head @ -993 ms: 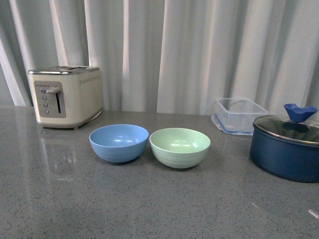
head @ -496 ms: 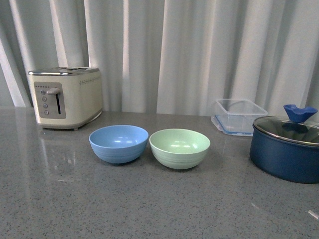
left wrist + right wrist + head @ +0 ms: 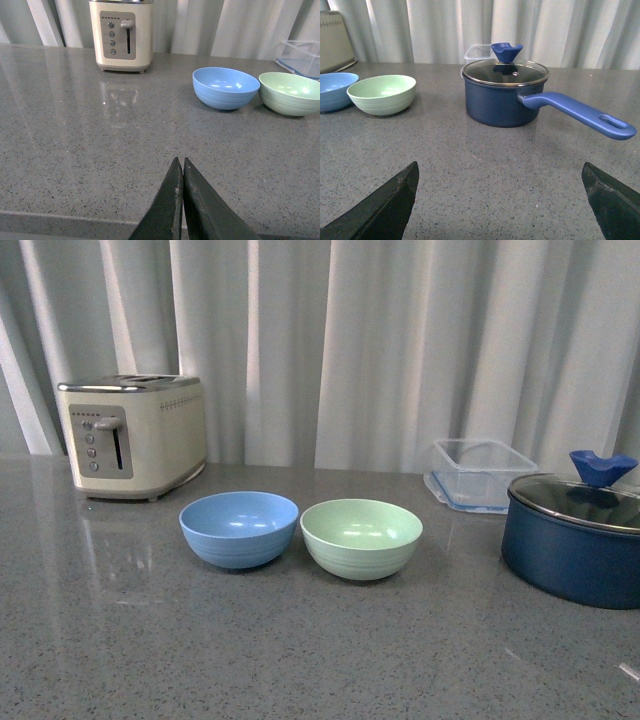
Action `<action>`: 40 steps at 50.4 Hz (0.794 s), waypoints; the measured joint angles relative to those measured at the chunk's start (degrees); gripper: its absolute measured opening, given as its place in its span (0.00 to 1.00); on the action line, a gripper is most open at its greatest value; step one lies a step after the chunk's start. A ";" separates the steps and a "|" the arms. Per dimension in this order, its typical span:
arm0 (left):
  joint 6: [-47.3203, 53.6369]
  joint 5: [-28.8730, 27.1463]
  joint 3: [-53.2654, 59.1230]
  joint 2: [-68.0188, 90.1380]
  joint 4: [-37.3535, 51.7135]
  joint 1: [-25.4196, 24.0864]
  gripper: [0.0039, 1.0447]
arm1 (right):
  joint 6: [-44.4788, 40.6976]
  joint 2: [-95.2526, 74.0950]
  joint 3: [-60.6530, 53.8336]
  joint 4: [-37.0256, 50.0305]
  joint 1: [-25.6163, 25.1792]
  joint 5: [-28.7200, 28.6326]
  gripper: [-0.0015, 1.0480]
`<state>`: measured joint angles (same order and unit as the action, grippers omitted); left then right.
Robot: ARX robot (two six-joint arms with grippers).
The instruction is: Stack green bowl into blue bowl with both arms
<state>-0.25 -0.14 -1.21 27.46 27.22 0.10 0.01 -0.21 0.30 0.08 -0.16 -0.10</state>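
Grey countertop (image 3: pixel 300 660) carries green bowl (image 3: pixel 361 538), blue bowl (image 3: pixel 239 528) upright.

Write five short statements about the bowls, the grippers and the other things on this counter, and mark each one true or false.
1. The green bowl sits inside the blue bowl. False: both stand side by side on the counter, each empty.
2. The left gripper is shut and holds nothing. True.
3. The right gripper is clamped on the pot's handle. False: it is open, with its fingers wide apart, and short of the pot.
4. The pot has its glass lid on. True.
5. In the front view the toaster stands to the left of the blue bowl. True.
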 joint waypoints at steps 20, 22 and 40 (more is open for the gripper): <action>0.00 0.00 0.02 -9.51 -9.07 0.00 0.03 | 0.00 0.00 0.00 0.00 0.00 0.02 0.90; 0.00 0.00 0.02 -10.14 -9.68 0.00 0.03 | 0.00 0.00 0.00 0.00 0.00 0.02 0.90; 0.00 0.00 0.02 -15.63 -15.15 0.00 0.03 | 0.00 0.00 0.00 0.00 0.00 0.02 0.90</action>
<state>-0.25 -0.14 -1.19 11.84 12.08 0.10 0.01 -0.21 0.30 0.08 -0.16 -0.08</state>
